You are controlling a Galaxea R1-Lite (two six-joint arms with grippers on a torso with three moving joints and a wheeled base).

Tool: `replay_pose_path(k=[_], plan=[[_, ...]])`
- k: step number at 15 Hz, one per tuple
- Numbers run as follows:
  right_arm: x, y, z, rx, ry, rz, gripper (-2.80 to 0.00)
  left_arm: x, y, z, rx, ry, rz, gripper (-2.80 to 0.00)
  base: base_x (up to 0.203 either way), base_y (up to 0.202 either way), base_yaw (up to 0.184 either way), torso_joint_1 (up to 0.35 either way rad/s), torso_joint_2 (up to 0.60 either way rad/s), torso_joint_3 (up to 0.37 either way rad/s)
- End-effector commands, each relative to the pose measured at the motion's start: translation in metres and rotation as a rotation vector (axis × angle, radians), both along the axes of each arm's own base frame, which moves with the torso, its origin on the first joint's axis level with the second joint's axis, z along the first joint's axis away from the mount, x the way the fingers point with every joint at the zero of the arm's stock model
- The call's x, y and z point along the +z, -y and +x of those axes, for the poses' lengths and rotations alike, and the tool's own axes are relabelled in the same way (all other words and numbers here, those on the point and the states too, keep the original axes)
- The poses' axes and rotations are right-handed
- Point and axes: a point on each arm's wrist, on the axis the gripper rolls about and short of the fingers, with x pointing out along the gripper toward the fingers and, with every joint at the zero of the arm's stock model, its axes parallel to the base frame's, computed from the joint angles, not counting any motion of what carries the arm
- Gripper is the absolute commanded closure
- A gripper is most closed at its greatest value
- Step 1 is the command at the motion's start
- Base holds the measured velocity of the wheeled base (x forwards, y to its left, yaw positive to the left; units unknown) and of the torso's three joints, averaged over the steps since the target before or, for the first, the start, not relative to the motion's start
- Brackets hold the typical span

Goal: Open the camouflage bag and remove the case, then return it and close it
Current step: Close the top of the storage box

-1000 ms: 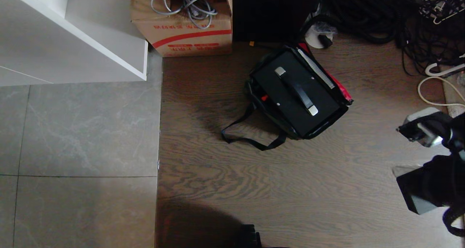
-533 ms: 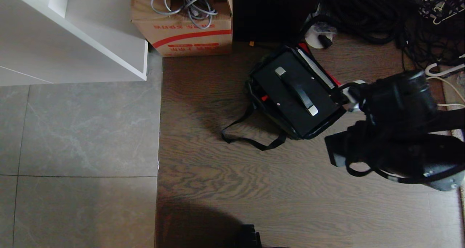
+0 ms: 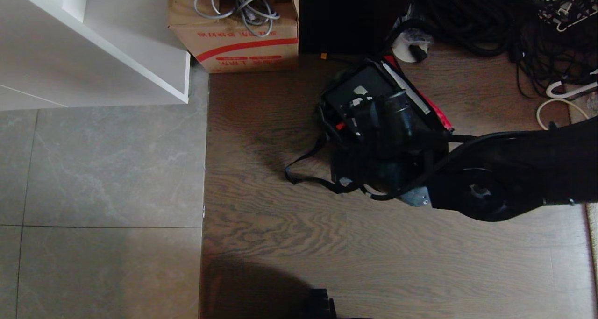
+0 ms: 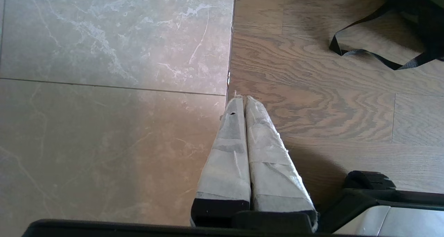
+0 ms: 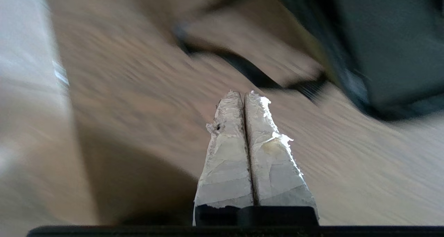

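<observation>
The camouflage bag (image 3: 435,109) lies open on the wooden floor, showing red lining along its far side. The black case (image 3: 342,93) sits in it, with a silver handle mount showing. My right arm (image 3: 490,179) reaches in from the right, and its wrist covers most of the case. In the right wrist view my right gripper (image 5: 244,93) is shut and empty, hanging over the floor beside the bag's black strap (image 5: 256,75) and the bag's dark side (image 5: 392,46). My left gripper (image 4: 242,97) is shut, parked over the seam between tile and wood.
A brown cardboard box (image 3: 233,34) with cables and a tall black box (image 3: 352,17) stand behind the bag. Tangled black cables (image 3: 490,20) lie at the back right. A white cabinet (image 3: 93,43) is at the left. The bag's strap loop (image 3: 317,182) trails toward me.
My right arm has swung in from the right edge and now lies across the bag, hiding most of the case. Its gripper has stayed shut. The bag and the left arm have not moved.
</observation>
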Motion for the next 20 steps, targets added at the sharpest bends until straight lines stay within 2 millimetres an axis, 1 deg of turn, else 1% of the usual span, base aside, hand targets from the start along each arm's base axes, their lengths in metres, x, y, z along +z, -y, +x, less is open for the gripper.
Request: replay_pose_path(k=[1, 3, 6, 9, 11, 13, 15, 18, 20], plan=[[-0.015, -0.024, 0.023, 0.050, -0.005, 0.035, -2.80, -0.002, 0.000, 0.001, 0.001, -0.007, 0.000, 0.00, 0.000, 0.000, 0.000, 0.000, 0.00, 0.000], [-0.021, -0.031, 0.037, 0.049, 0.005, 0.043, -2.80, -0.002, 0.000, 0.001, -0.001, -0.007, 0.000, 0.00, 0.000, 0.000, 0.000, 0.000, 0.00, 0.000], [-0.034, -0.025, 0.061, 0.009, 0.038, 0.036, -2.80, -0.002, 0.000, 0.001, 0.001, -0.007, 0.000, 0.00, 0.000, 0.000, 0.000, 0.000, 0.00, 0.000], [-0.034, -0.022, 0.088, -0.026, 0.090, 0.068, -2.80, -0.002, 0.000, 0.001, 0.001, -0.007, 0.000, 0.00, 0.000, 0.000, 0.000, 0.000, 0.00, 0.000], [-0.029, -0.024, 0.103, -0.043, 0.137, 0.109, -2.80, -0.002, 0.000, 0.001, 0.001, -0.007, 0.000, 0.00, 0.000, 0.000, 0.000, 0.000, 0.00, 0.000], [-0.023, -0.026, 0.114, -0.046, 0.169, 0.136, -2.80, -0.002, 0.000, 0.001, -0.001, -0.007, 0.000, 0.00, 0.000, 0.000, 0.000, 0.000, 0.00, 0.000], [-0.022, -0.024, 0.122, -0.013, 0.177, 0.133, -2.80, -0.002, 0.000, 0.001, 0.000, -0.006, 0.000, 0.00, 0.000, 0.000, 0.000, 0.000, 0.00, 0.000], [-0.036, -0.020, 0.131, -0.020, 0.161, 0.090, -2.80, -0.002, 0.000, 0.001, 0.001, -0.005, 0.000, 0.00, 0.000, 0.000, 0.000, 0.000, 0.00, 0.000], [-0.039, -0.019, 0.134, -0.028, 0.166, 0.088, -2.80, -0.002, 0.000, 0.001, 0.001, -0.005, 0.000, 0.00, 0.000, 0.000, 0.000, 0.000, 0.00, 0.000]])
